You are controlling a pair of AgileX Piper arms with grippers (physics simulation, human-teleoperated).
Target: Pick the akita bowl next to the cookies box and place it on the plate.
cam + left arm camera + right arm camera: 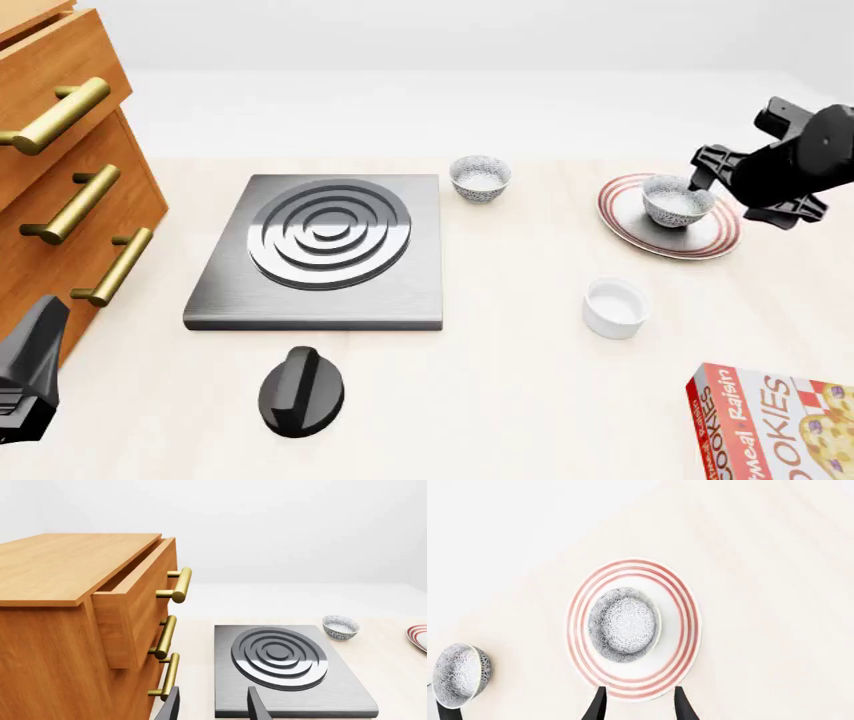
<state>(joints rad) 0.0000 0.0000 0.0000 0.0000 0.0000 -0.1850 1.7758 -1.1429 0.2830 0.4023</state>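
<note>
The akita bowl [677, 201] sits upright on the plate [714, 238], a little off the plate's centre, and the right wrist view looks straight down into it, patterned bowl [624, 625] ringed by the red bands of the plate [684, 630]; the right gripper [636, 704] hangs above the plate's near rim, fingers [598, 705] parted with bare space between them, nothing held, nothing touched; in the front view that same gripper [707, 170] hovers just beside the bowl on the plate's far side, clear of it; beyond the plate, toward the stove, the second patterned bowl [479, 178] stands alone on the table [534, 400], well apart from the plate; nearer the camera than the plate sits the plain white ramekin [617, 307], and nearer still, at the picture's corner, the cookies box [781, 425] lies flat, cut off by the frame edge; past the second bowl from the plate lies the grey stove slab [320, 250] with its ringed burner, and the black knob [302, 391] sits just in front of it; farthest from the plate stands the wooden cabinet [67, 170] with brass handles, top drawer [137, 600] pulled partly out; the left gripper [212, 707] waits beside the cabinet, fingers spread apart and empty, pointed over the stove [287, 675].
</note>
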